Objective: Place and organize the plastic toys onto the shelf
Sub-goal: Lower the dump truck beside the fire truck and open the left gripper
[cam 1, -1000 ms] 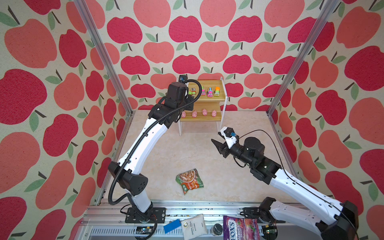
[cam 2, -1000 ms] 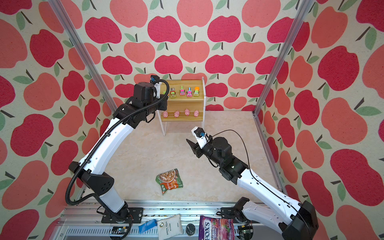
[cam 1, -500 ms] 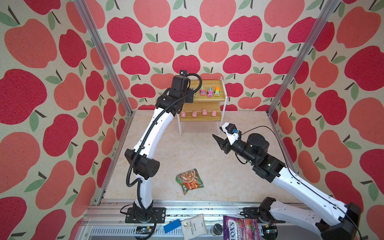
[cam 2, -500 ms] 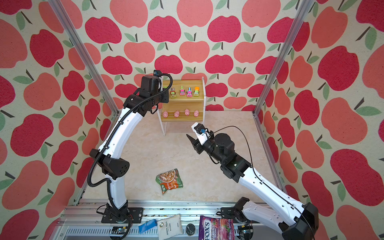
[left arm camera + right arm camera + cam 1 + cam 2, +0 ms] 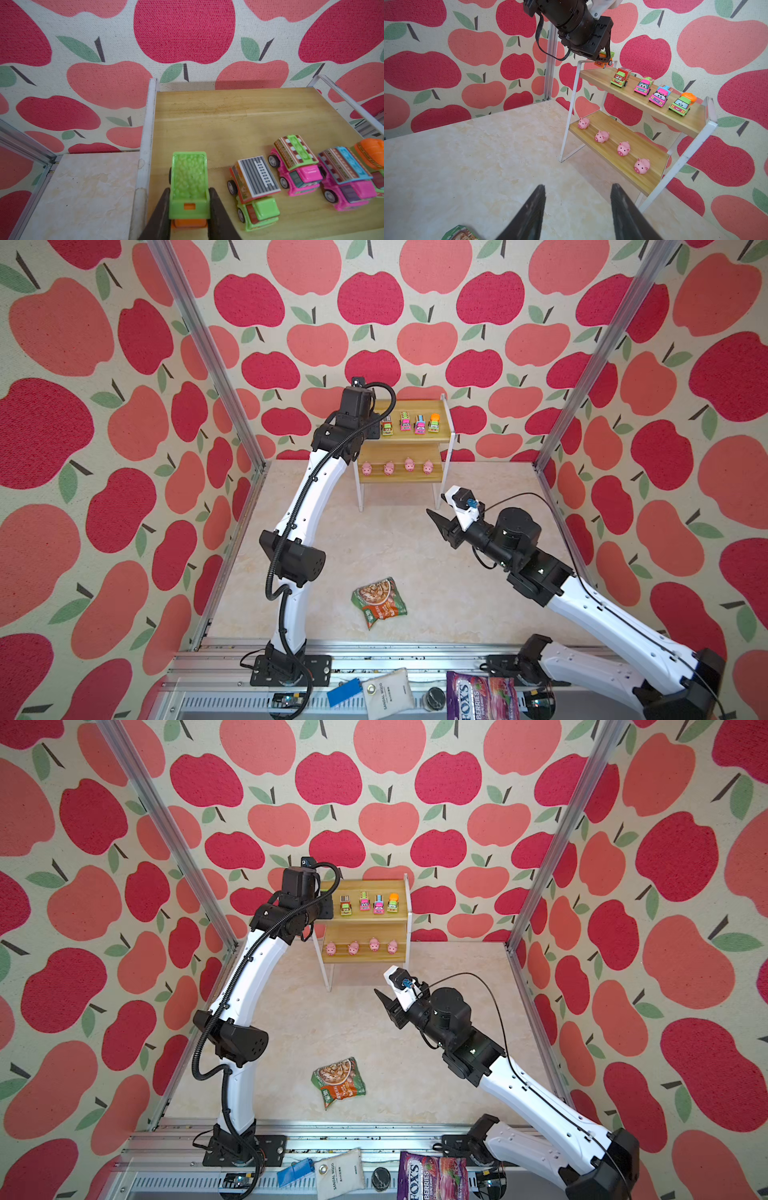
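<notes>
Arms apart: left hand (image 5: 189,190), stretched up high, clamps the green dump truck (image 5: 189,176) at the left end of the shelf's (image 5: 228,116) top board; right hand (image 5: 578,185) hovers half-spread, empty, above the desk (image 5: 467,166). Up front, purple bag (image 5: 473,695) reads "FOX'S BERRIES", white sachet (image 5: 386,693) "SANDAL WOOD".

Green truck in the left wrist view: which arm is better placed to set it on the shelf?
Left. The left gripper is shut on the green truck over the bare end of the top board, beside four trucks. The right gripper is open, empty, over the table, apart from the shelf.
</notes>
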Robot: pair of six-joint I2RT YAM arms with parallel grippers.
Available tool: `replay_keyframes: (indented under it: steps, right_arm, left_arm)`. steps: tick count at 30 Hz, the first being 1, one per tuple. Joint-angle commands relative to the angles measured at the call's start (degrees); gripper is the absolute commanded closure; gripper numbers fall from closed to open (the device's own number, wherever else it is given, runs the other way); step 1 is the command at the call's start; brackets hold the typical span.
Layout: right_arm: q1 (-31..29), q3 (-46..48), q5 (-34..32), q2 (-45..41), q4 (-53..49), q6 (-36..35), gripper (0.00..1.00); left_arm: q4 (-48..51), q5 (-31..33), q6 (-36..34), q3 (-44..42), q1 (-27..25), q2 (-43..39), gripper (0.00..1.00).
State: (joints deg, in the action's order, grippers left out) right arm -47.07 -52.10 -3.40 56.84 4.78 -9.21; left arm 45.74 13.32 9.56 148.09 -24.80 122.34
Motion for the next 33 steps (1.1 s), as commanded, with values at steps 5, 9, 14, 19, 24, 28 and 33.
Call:
replay_keyframes:
  steps: [5, 9, 14, 19, 24, 28, 33]
  right_arm:
    - [0.40, 0.97, -0.74, -0.41, 0.32, -0.70, 0.46]
    - [0.44, 1.17, -0.81, -0.41, 0.41, -0.79, 0.46]
    - [0.49, 1.52, -0.82, -0.41, 0.60, -0.86, 0.46]
    - [0.44, 1.82, -0.91, -0.59, 0.84, -0.89, 0.46]
    - [0.49, 1.97, -0.91, -0.76, 0.94, -0.77, 0.45]
    - [0.49, 2.15, -0.82, -0.72, 1.11, -0.63, 0.45]
    - [0.49, 2.25, -0.77, -0.61, 1.20, -0.63, 0.45]
  left_arm:
    - [0.23, 0.48, 1.31, 3.21, 0.54, 3.05, 0.73]
    - [0.32, 0.46, 1.75, 3.70, 0.71, 3.83, 0.73]
    - [0.28, 0.58, 2.08, 3.87, 0.85, 4.22, 0.73]
    - [0.48, 0.26, 2.47, 3.87, 0.89, 4.35, 0.70]
    - [0.58, 0.21, 2.65, 3.87, 0.88, 4.31, 0.66]
    - [0.67, 0.12, 2.82, 3.87, 0.89, 4.35, 0.65]
    - [0.34, -0.15, 3.01, 4.09, 0.87, 4.33, 0.61]
